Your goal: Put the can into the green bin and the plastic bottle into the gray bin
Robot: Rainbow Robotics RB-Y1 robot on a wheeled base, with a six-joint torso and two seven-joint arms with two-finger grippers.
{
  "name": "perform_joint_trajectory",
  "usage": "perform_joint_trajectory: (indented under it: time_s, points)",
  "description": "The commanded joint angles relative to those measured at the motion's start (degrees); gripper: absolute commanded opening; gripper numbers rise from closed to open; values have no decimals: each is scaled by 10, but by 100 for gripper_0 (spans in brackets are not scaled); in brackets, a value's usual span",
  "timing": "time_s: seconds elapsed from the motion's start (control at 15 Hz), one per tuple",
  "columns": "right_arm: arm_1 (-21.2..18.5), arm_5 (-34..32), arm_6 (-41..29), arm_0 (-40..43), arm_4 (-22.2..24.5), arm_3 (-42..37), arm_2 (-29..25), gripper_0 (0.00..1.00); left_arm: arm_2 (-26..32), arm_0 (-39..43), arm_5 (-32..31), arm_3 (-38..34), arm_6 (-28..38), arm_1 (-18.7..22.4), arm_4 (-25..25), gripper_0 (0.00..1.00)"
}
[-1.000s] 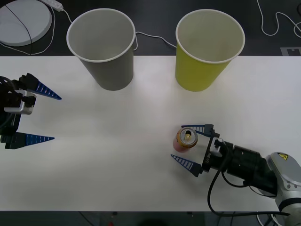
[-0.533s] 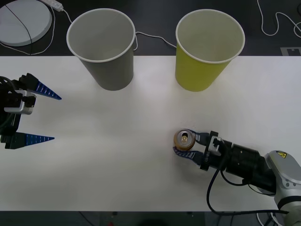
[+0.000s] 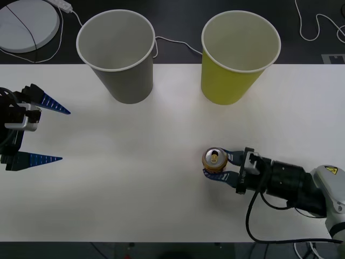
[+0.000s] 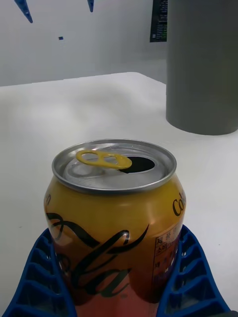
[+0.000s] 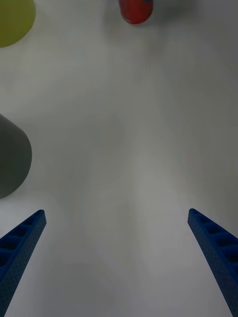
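I'm clamping my right gripper (image 3: pixel 218 165) on the small red drink can with metal pull-tab top (image 3: pixel 214 159), upright on the white table (image 3: pixel 135 178) toward its near right corner. My left gripper (image 3: pixel 48 132) is hanging spread apart by the left edge, idle. The yellow-green paper-cup bin (image 3: pixel 237 56) and the gray paper-cup bin (image 3: pixel 118 54) are standing at the far edge. Risk: the can is open and smooth, so tilting may spill it or let it slip; a low carry could knock the green bin over.

Front camera overlooks the table (image 3: pixel 161 205) from above; the right wrist camera, low, shows the can (image 4: pixel 114 223) up close; the left, higher, only catches it at the top edge.
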Motion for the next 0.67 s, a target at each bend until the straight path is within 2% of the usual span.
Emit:
perform_joint_trajectory:
  time_s: [0.07, 0.13, 0.33, 0.47, 0.67]
  points:
    - [-20, 1, -110, 44, 63, -120, -16, 0, 0, 0, 0, 0, 0, 0, 0, 100]
    - [-26, 1, -170, 70, 98, -184, -29, 0, 0, 0, 0, 0, 0, 0, 0, 100]
    - [-48, 1, -307, 125, 158, -324, -55, 0, 0, 0, 0, 0, 0, 0, 0, 100]
    - [-71, 0, -399, 151, 180, -398, -71, 0, 0, 0, 0, 0, 0, 0, 0, 100]
    - [-109, 0, -505, 166, 181, -456, -89, 0, 0, 0, 0, 0, 0, 0, 0, 100]
